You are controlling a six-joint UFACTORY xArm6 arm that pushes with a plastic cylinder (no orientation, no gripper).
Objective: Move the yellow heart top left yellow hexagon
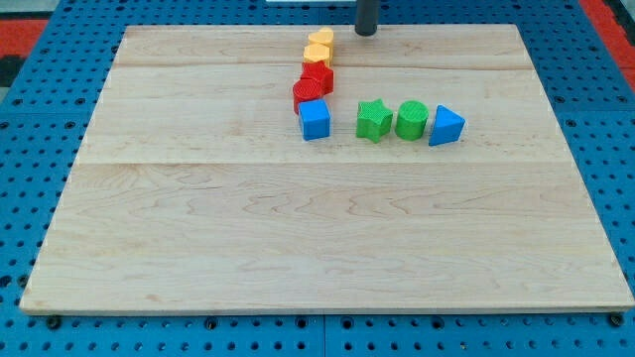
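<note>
Two yellow blocks touch each other near the view's top centre. The upper one (320,39) looks like the yellow heart. The lower one (316,56) looks like the yellow hexagon, partly hidden by its neighbours. My tip (366,32) stands on the board's top edge, to the right of the yellow heart with a small gap between them. It touches no block.
Two red blocks (318,76) (307,95) continue the column below the yellow ones, ending in a blue cube (315,120). To its right lie a green star (373,120), a green cylinder (411,120) and a blue triangle (445,126). The wooden board's (298,248) top edge is close behind the yellow blocks.
</note>
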